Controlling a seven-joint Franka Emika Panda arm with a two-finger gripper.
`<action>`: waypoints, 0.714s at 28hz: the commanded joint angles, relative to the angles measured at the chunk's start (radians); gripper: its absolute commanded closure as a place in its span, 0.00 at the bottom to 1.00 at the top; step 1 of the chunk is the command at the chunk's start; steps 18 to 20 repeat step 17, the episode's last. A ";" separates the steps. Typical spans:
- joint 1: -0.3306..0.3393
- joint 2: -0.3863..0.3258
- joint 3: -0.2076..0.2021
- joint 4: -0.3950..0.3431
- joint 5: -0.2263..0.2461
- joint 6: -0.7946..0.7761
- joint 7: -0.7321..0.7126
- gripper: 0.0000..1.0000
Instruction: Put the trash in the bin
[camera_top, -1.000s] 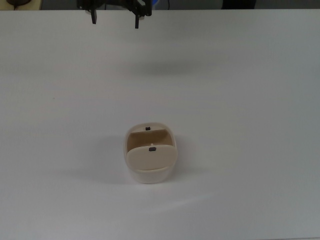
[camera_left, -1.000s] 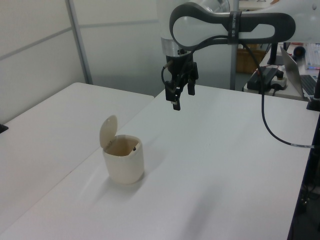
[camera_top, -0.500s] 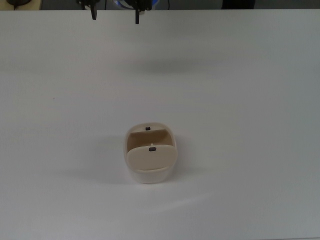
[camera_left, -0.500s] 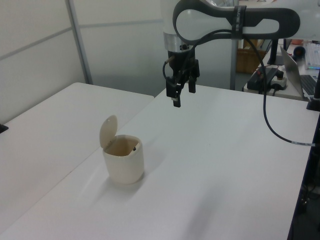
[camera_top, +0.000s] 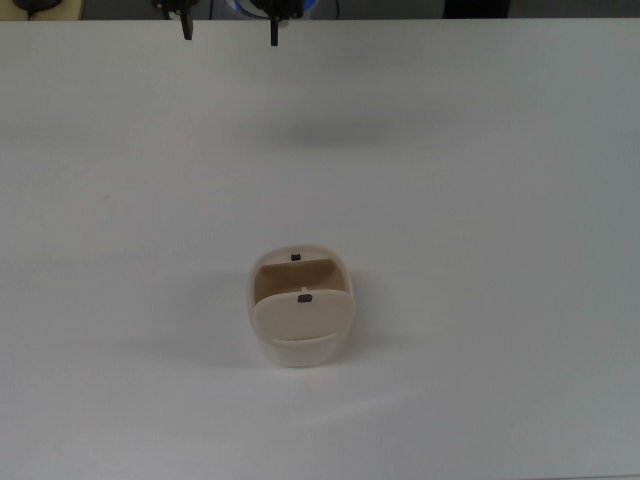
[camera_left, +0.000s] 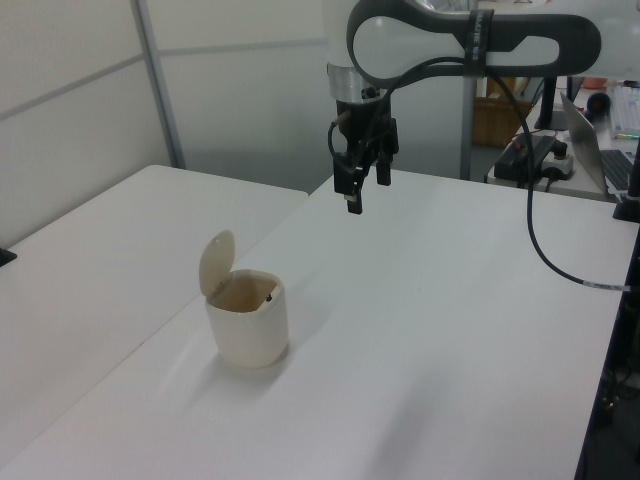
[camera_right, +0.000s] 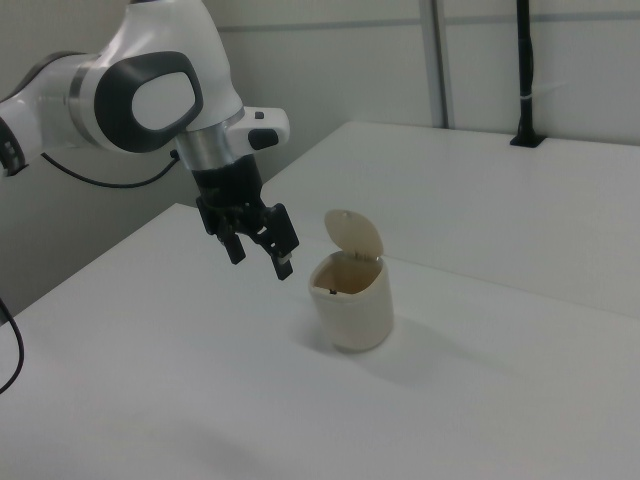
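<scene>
The bin stands upright on the white table, its flap lid tipped open and the tan inside showing. It also shows in the left view as the bin and in the right view as the bin. My gripper hangs open and empty high over the table, at the top view's upper edge, well away from the bin. The left view has the gripper up and to the right of the bin; the right view has the gripper just left of it. No trash shows anywhere.
A second white table adjoins on the left view's left. A black cable hangs from the arm on the left view's right, with a laptop behind it. A black pole stands at the right view's far table edge.
The gripper rose a little and drifted toward the top view's upper edge, then held still. The bin has not moved.
</scene>
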 joint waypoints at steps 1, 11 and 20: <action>-0.017 -0.012 0.012 -0.002 0.020 -0.002 -0.024 0.00; -0.018 -0.009 0.003 0.000 0.017 0.001 -0.027 0.00; -0.020 -0.010 0.000 0.001 0.017 -0.001 -0.026 0.00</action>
